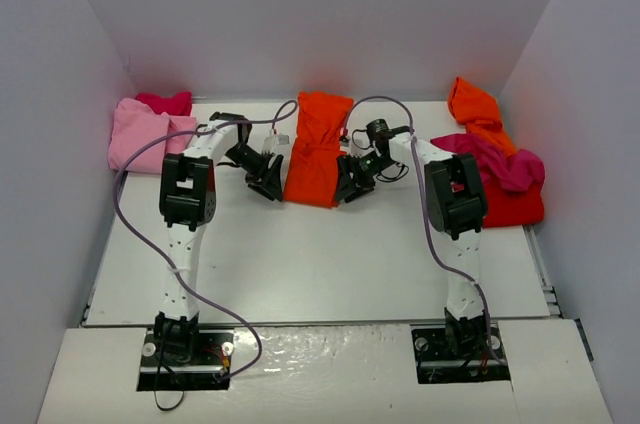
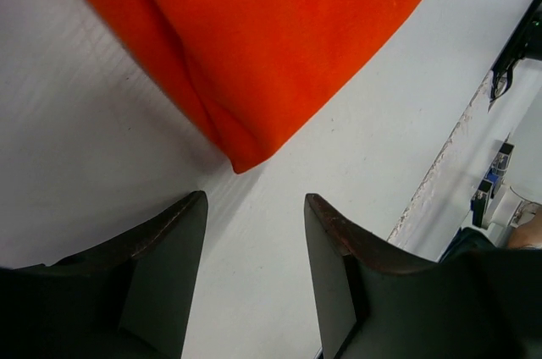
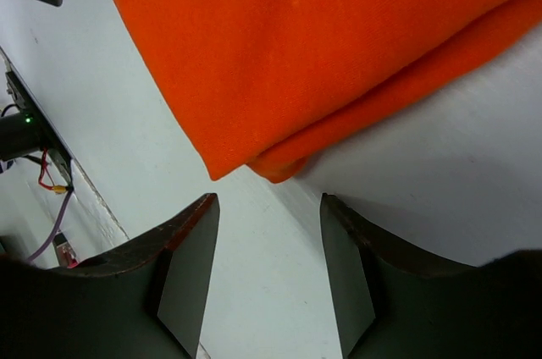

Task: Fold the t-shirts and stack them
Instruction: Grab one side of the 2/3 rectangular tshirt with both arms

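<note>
Orange t-shirt | folded into long strip | flat on table

I count two orange t-shirts, two magenta t-shirts, one light pink t-shirt, one red t-shirt, two robot arms.

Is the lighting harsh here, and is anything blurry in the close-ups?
Top view: soft, even light; the orange shirt tints the wall behind it reddish. Left wrist view: shirt edge crisp, fingers dark with little detail, soft shadow beside the shirt. Right wrist view: much the same.
</note>
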You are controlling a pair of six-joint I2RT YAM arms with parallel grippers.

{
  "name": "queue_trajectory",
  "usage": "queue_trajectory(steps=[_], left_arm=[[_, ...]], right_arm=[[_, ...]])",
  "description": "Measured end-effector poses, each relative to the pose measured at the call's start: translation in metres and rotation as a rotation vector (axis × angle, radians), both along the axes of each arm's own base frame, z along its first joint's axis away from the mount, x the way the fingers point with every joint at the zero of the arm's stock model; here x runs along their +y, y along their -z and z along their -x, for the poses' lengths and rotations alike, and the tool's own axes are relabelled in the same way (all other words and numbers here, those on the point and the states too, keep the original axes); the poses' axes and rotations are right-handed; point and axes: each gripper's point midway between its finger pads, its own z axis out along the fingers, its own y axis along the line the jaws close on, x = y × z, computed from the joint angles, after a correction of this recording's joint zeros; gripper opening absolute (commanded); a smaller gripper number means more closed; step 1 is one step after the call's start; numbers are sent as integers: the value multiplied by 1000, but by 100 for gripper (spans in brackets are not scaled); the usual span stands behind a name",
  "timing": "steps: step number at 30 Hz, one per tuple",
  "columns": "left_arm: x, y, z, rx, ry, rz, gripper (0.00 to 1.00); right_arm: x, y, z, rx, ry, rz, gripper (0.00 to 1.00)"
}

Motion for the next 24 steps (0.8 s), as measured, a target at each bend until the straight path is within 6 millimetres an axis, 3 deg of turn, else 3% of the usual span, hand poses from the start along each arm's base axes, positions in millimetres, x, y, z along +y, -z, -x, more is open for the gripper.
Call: queue_trajectory(steps=[12,20,22,24], left_arm=[[2,0,-9,-2,-21,4,47],[-4,0,-14,30,-33,37,47],[-6,-1,-14,39,-36,45,46],[-7,-1,-14,45,-37,51,39]], right_arm=[[28,0,15,15,-66,-32,49],[46,0,13,12,-90,-46,48],[46,0,12,11,-90,-47,43],[46,1,11,12,-87,-44,19]])
